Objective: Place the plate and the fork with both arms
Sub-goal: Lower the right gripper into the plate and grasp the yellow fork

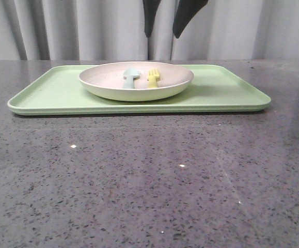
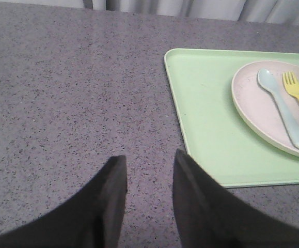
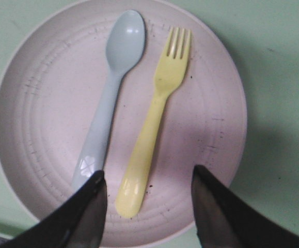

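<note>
On the left, the left gripper (image 2: 148,168) hangs over bare speckled grey bench (image 1: 139,175), its two dark fingers (image 2: 113,191) spread apart with nothing between them. In the left wrist view the light-green tray (image 2: 206,134) lies off toward two o'clock from those fingers, well apart from them.

In the front view the tray (image 1: 51,93) sits flat on the bench, its long side across the scene. The plate (image 1: 103,85) rests on the tray a little left of the tray's middle, upright, with its pale pink outside showing toward the camera. Inside the plate lie two utensils side by side, not touching: a pale blue-grey spoon (image 1: 130,77) on the left and the yellow fork (image 1: 153,77) just beside it at the spoon's three o'clock. Both point their heads toward twelve o'clock, away from the camera, and their handles toward six.

Further right, the right gripper (image 3: 148,178) hovers over the plate (image 3: 211,103). Its fingers (image 3: 211,206) stand wide open and hold nothing; the rounded end of the fork's (image 3: 152,124) handle lies in the gap between them, while the spoon's (image 3: 110,93) handle end sits close to the other finger. In the front view two dark tips (image 1: 162,20) hang at twelve o'clock above the plate, clear of it.
</note>
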Controlling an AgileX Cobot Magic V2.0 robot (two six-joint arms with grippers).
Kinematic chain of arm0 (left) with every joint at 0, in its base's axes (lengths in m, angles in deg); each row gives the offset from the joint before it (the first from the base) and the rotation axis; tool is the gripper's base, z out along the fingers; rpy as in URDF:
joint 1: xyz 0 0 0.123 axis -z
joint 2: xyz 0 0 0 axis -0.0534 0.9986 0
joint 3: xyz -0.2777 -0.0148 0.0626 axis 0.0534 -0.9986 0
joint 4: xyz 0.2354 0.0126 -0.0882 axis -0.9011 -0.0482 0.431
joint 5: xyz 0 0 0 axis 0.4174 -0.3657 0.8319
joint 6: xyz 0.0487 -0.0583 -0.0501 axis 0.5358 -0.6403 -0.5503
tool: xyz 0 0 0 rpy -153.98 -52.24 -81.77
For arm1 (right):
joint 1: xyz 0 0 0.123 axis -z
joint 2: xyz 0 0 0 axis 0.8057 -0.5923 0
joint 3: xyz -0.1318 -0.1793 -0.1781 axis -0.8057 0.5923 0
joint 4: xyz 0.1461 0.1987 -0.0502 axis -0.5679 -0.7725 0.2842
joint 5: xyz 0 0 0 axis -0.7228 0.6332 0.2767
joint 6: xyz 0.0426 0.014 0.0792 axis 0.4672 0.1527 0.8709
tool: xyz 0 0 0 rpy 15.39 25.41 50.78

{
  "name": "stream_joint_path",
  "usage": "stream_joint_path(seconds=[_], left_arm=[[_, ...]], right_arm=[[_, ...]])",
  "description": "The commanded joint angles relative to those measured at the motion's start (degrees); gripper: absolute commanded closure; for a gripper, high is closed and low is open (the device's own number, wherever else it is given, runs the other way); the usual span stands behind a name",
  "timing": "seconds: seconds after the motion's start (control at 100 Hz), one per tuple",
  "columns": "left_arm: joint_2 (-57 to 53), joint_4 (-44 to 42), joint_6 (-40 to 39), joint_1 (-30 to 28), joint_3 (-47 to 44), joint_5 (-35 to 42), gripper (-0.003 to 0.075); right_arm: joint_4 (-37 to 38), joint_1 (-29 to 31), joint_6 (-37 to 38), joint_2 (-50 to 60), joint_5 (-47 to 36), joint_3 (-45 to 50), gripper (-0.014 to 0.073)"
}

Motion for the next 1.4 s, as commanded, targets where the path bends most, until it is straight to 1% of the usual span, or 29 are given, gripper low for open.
stream_joint_path(seconds=[0.0,0.21,0.71,0.76,0.85,1.03,1.17,1.26,1.39], left_arm=[[-0.2,0.9,-0.8,-0.1,1.6,4.1,0.0492],[-0.2,0.9,-0.8,-0.1,1.6,4.1,0.0492],[-0.2,0.9,-0.8,-0.1,1.6,4.0,0.0492],[-0.2,0.9,-0.8,-0.1,1.6,3.9,0.0492],[-0.2,0.9,-0.5,-0.1,1.6,3.9,0.0492],[-0.2,0.9,-0.8,-0.1,1.6,3.9,0.0492],[-0.2,0.9,-0.5,-0.1,1.6,3.9,0.0492],[-0.2,0.9,-0.5,-0.1,1.6,3.9,0.0492],[-0.2,0.9,-0.5,-0.1,1.6,3.9,0.0492]], right_arm=[[1.5,-0.2,2.0,-0.3,2.2,-5.8,0.0204],[1.5,-0.3,5.4,-5.2,4.2,-10.0,0.0204],[1.7,-0.3,6.6,-9.9,5.5,-10.2,0.0211],[1.7,-0.3,6.6,-10.1,5.8,-10.2,0.0234],[1.7,-0.3,6.6,-10.2,5.8,-10.2,0.031],[2.4,-0.3,6.6,-10.2,5.7,-10.2,0.0503],[2.9,-0.3,6.6,-10.2,5.7,-10.2,0.0624],[3.0,-0.3,6.6,-10.2,5.7,-10.2,0.0657],[3.0,-0.3,6.6,-9.4,5.7,-10.3,0.0659]])
